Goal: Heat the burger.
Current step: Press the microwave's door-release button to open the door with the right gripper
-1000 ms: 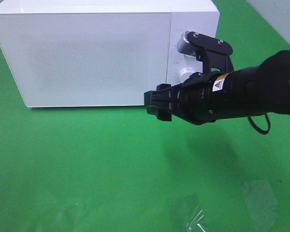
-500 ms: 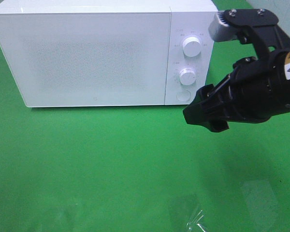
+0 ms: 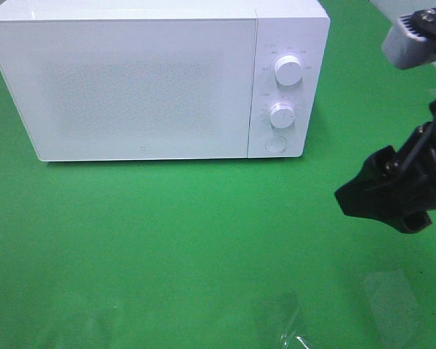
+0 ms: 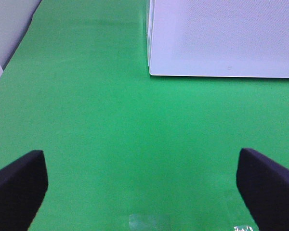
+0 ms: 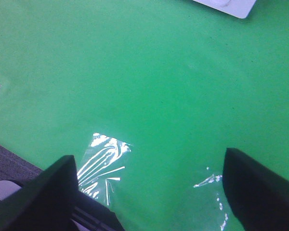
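Exterior high: one white microwave stands at the back of the green bench. Its door is shut, and its panel has two knobs, one above the other, with one round button below them. One arm shows, at the right edge. Its right hand hangs above the bench, well apart from the microwave and touching nothing; this angle does not show how wide it stands. Patches of clear film glint near the front edge.

Left wrist: only this view shows the left hand. Its two dark fingers are spread far apart, with nothing between them, over the bench, and the microwave's front lies ahead.

Right wrist: the right hand's two fingers are also spread wide, with nothing between them. Film patches lie below, and one microwave corner shows.

The burger is in none of the three views, so I cannot tell where it is.
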Motion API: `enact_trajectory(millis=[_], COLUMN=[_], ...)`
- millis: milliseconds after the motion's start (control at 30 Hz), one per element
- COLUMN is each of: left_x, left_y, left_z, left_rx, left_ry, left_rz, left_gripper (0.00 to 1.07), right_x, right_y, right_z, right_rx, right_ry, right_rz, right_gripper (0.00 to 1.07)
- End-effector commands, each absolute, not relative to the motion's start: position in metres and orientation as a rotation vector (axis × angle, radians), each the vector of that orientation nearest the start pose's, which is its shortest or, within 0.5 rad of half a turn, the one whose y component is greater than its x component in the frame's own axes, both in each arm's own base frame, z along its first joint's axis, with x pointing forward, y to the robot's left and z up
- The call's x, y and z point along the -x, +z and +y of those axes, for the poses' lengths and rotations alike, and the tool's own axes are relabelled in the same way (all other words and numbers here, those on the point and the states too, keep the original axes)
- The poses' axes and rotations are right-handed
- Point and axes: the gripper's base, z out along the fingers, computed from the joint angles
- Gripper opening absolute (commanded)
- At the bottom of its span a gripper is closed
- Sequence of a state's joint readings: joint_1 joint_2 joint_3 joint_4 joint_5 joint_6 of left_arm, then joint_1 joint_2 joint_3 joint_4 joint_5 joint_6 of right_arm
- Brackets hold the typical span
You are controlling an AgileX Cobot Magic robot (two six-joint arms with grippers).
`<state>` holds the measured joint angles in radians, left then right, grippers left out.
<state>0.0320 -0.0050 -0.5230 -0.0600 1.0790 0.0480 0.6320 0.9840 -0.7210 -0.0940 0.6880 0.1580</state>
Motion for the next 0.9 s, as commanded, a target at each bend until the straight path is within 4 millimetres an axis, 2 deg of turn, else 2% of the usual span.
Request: enact_trajectory(millis=[33,233,267,300,333,367,433,533,600,700,767,867,900], left_x=[0.011,0.011,0.011,0.011,0.011,0.011,0.011,0.011,0.011,0.011,0.011,0.011,0.011], left_y=[0.282,0.282,0.282,0.282,0.282,0.282,0.282,0.282,0.282,0.282,0.282,0.282,0.282], left_z=[-0.005,-0.005,-0.005,-0.005,-0.005,-0.005,-0.005,-0.005,-0.005,-0.005,-0.005,-0.005,-0.005], left_rx=[-0.017,-0.017,-0.017,-0.017,-0.017,-0.017,-0.017,-0.017,-0.017,-0.017,-0.017,-0.017,-0.017], left_ry=[-0.018,-0.018,-0.018,-0.018,-0.018,-0.018,-0.018,-0.018,-0.018,-0.018,-0.018,-0.018,-0.018], left_rz=[2.009,2.009,2.009,2.009,2.009,2.009,2.009,2.009,2.009,2.009,2.009,2.009,2.009], left_gripper=[1.0,1.0,1.0,1.0,1.0,1.0,1.0,1.0,1.0,1.0,1.0,1.0,1.0], right_x=[-0.138,-0.128,-0.126,-0.126,-0.122,-0.122,-0.111,-0.102,-0.089,-0.078,-0.057,-0.052,-0.043], right_y=[0.3,0.311,0.314,0.314,0.318,0.318,0.324,0.327,0.331,0.33,0.321,0.318,0.313], right_z=[0.091,0.071,0.059,0.059,0.046,0.046,0.031,0.023,0.013,0.007,-0.001,-0.002,-0.003], right_rx=[0.64,0.535,0.451,0.451,0.365,0.365,0.269,0.212,0.135,0.097,0.063,0.05,0.025], right_ry=[0.214,0.207,0.178,0.178,0.148,0.148,0.111,0.091,0.064,0.039,-0.019,-0.023,-0.011], right_rz=[2.333,2.322,2.324,2.324,2.321,2.321,2.291,2.277,2.252,2.228,2.167,2.154,2.126], right_gripper=[0.76,0.76,0.76,0.76,0.76,0.76,0.76,0.76,0.76,0.76,0.76,0.76,0.76])
